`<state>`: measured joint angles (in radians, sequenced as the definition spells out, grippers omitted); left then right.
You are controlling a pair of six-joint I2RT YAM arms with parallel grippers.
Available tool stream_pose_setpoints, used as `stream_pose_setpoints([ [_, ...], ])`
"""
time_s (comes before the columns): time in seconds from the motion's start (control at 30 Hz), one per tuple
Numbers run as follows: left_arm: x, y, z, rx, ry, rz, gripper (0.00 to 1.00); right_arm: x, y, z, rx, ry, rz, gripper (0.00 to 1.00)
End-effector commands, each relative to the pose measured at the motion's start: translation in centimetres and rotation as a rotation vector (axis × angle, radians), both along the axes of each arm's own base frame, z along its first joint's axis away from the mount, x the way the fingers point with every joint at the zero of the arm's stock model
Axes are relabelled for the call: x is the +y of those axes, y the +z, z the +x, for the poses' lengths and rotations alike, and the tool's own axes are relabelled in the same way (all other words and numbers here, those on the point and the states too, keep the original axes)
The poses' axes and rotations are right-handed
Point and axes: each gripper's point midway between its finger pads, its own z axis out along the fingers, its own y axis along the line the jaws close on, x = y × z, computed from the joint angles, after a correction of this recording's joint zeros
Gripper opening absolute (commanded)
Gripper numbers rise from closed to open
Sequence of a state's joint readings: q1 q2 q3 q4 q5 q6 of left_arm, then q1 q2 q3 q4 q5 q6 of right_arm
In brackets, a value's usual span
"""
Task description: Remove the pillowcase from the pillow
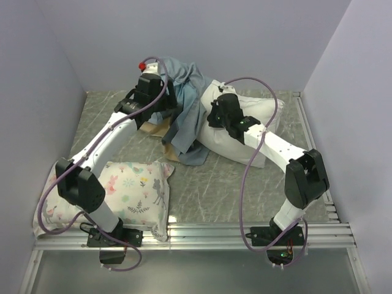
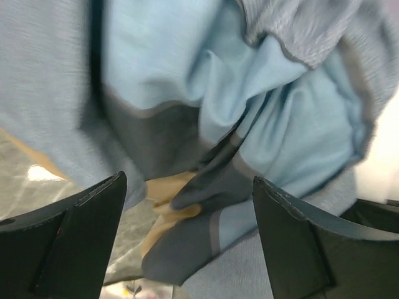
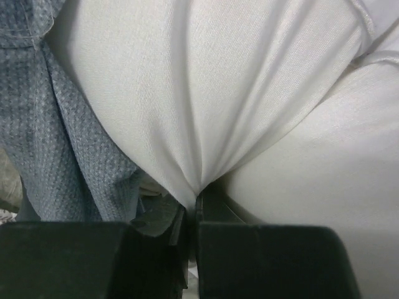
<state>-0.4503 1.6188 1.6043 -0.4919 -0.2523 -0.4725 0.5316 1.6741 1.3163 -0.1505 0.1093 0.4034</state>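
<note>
The slate-blue pillowcase lies in a crumpled heap at the back middle, a tan band showing at its left edge, and overlaps the left end of the plump white pillow. My left gripper is at the heap's left side. In the left wrist view it is wide open, with folds of the pillowcase just beyond its fingertips. My right gripper sits at the pillow's left end. In the right wrist view it is shut on a pinch of white pillow fabric, with pillowcase cloth to its left.
A smaller white pillow printed with flowers and deer lies at the near left, beside the left arm's base. Grey walls close in the left, back and right. A metal rail runs along the near edge of the marbled table.
</note>
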Motion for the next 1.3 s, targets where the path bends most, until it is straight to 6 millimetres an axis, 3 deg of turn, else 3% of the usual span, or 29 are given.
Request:
stream_pose_setpoints([
  [0.0, -2.3, -2.4, 1.4, -0.007, -0.074, -0.040, 0.88, -1.1, -0.5, -1.8, 0.048, -0.004, -0.032, 0.00],
  [0.1, -4.2, -1.9, 2.7, -0.054, -0.124, -0.108, 0.88, -1.3, -0.4, -2.1, 0.048, -0.007, -0.042, 0.00],
  [0.2, -4.2, -2.0, 4.3, -0.070, -0.079, -0.113, 0.85, -1.9, -0.5, -2.5, 0.048, -0.018, -0.055, 0.00],
  [0.27, -3.1, -3.7, 4.8, -0.016, -0.003, -0.071, 0.63, -2.4, -0.4, -2.8, 0.044, -0.026, -0.064, 0.00],
  [0.3, -1.0, -3.0, 5.7, -0.038, 0.108, -0.033, 0.48, -2.6, -0.3, -3.0, 0.042, -0.027, -0.068, 0.00],
  [0.33, 0.1, -2.9, 5.8, -0.037, 0.151, -0.020, 0.21, -2.8, 0.2, -3.2, 0.032, -0.030, -0.065, 0.00],
  [0.37, 1.2, -2.5, 6.0, -0.048, 0.200, -0.030, 0.11, -3.0, 0.1, -3.4, 0.035, -0.030, -0.072, 0.00],
  [0.4, 3.7, -2.5, 6.5, -0.051, 0.262, -0.031, 0.03, -3.2, 0.2, -3.6, 0.033, -0.033, -0.077, 0.00],
  [0.43, 5.1, -2.1, 6.6, -0.057, 0.300, -0.045, 0.00, -3.4, 0.7, -3.8, 0.020, -0.037, -0.074, 0.00],
  [0.47, 6.6, -1.2, 6.7, -0.074, 0.333, -0.066, 0.00, -3.7, 0.9, -3.9, 0.016, -0.042, -0.075, 0.00],
  [0.5, 9.3, -0.9, 7.1, -0.078, 0.390, -0.084, 0.00, -4.1, 0.7, -4.2, 0.021, -0.046, -0.082, 0.00],
  [0.6, 13.6, 0.5, 7.4, -0.095, 0.490, -0.096, 0.00, -5.2, 1.6, -4.7, 0.004, -0.063, -0.083, 0.00],
  [0.8, 19.8, 0.2, 7.8, -0.088, 0.631, -0.118, 0.00, -8.7, 4.3, -5.8, -0.041, -0.122, -0.052, 0.00],
  [0.9, 21.2, -0.8, 8.0, -0.071, 0.660, -0.110, 0.00, -10.7, 5.4, -6.1, -0.052, -0.161, -0.044, 0.00],
  [1.03, 22.9, -3.3, 8.6, -0.007, 0.689, -0.091, 0.00, -11.9, 7.4, -6.8, -0.085, -0.173, -0.015, 0.00],
  [1.13, 22.9, -4.3, 8.9, 0.015, 0.684, -0.089, 0.00, -12.5, 9.2, -7.3, -0.116, -0.177, -0.004, 0.00],
  [1.17, 24.2, -4.5, 8.7, 0.020, 0.708, -0.086, 0.00, -12.7, 10.0, -7.4, -0.132, -0.181, 0.000, 0.00],
  [1.27, 25.0, -5.0, 9.2, 0.025, 0.716, -0.081, 0.00, -13.6, 11.4, -7.6, -0.149, -0.196, 0.003, 0.00],
])
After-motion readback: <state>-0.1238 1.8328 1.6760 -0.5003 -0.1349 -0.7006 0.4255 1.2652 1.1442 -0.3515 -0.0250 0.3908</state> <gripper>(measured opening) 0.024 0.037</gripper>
